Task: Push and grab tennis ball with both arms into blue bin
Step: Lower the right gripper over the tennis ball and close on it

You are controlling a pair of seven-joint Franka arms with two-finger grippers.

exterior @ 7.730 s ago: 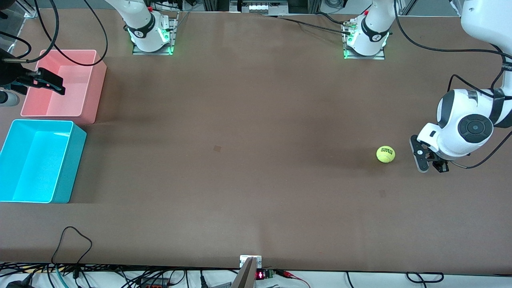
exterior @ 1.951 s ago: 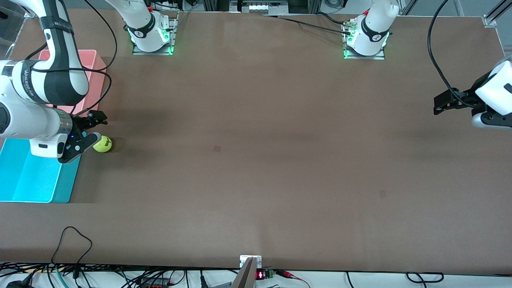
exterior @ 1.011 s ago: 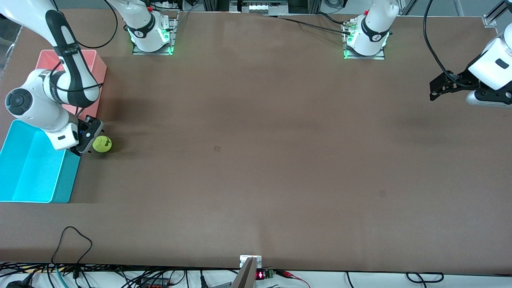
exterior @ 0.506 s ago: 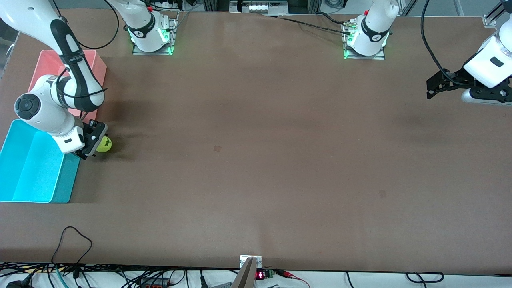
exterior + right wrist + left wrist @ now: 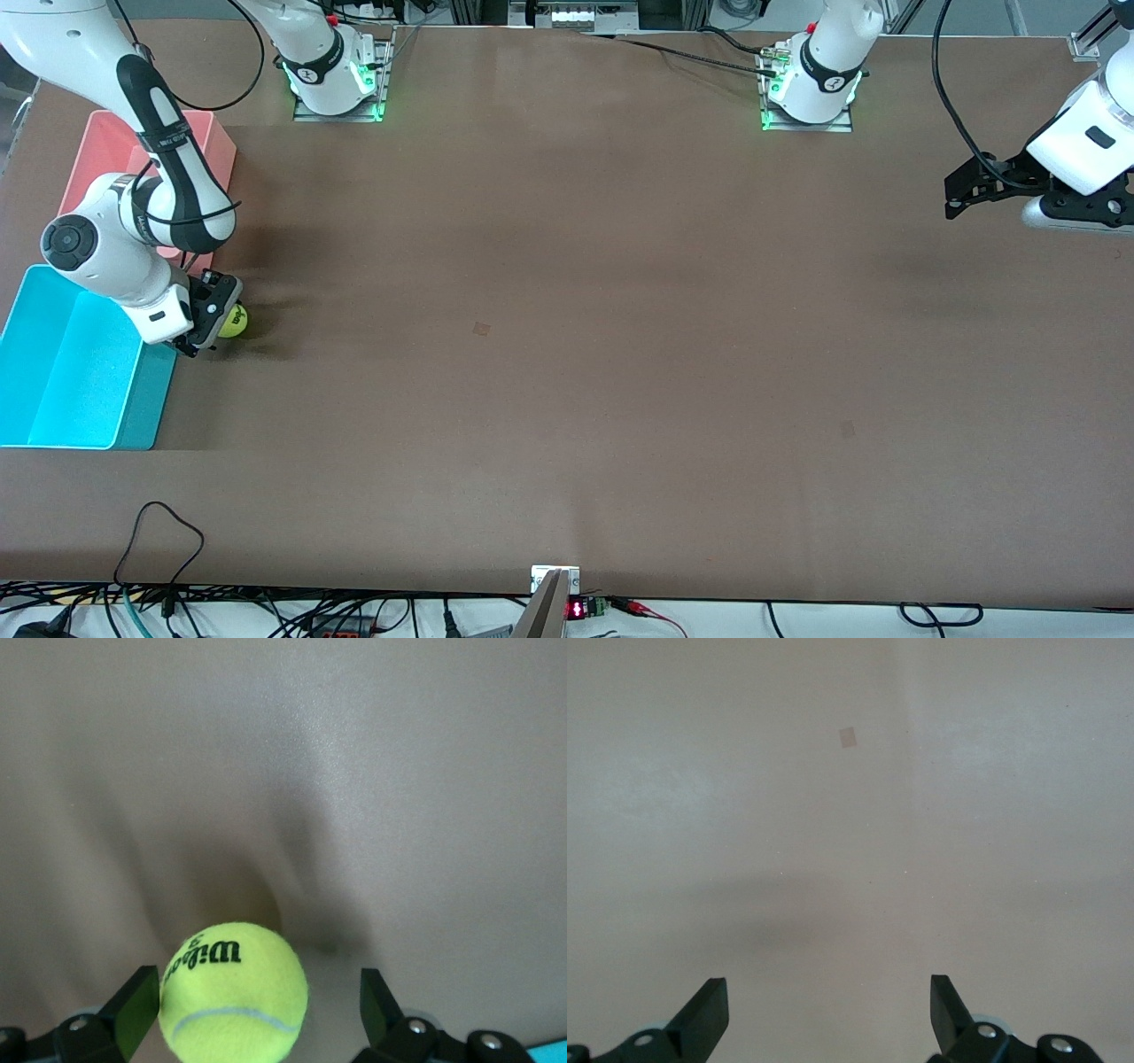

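Now the brown tabletop (image 5: pixel 567 354) carries two tubs at the right arm's end: the blue bin (image 5: pixel 53 372), and a pink bin (image 5: pixel 213 142) just beside it, farther from the front camera. The right arm (image 5: pixel 168 168) leans down over the blue bin's inner corner. The tennis ball (image 5: pixel 236 321) sits on the tabletop just beside the blue bin, toward the left arm's end.

Over the last second the right tool (image 5: pixel 211 317) has slid onto the ball, which has not moved. In the right wrist view the ball (image 5: pixel 234 990) lies between the spread fingers (image 5: pixel 137 1001), touching one and clear of the other, so nothing is gripped yet. I judge the push finished and the grab about to begin: squeeze, lift, carry over the blue bin's wall.

The left tool (image 5: pixel 970 184) hangs released over the tabletop, well apart from the blue bin; that arm waits.
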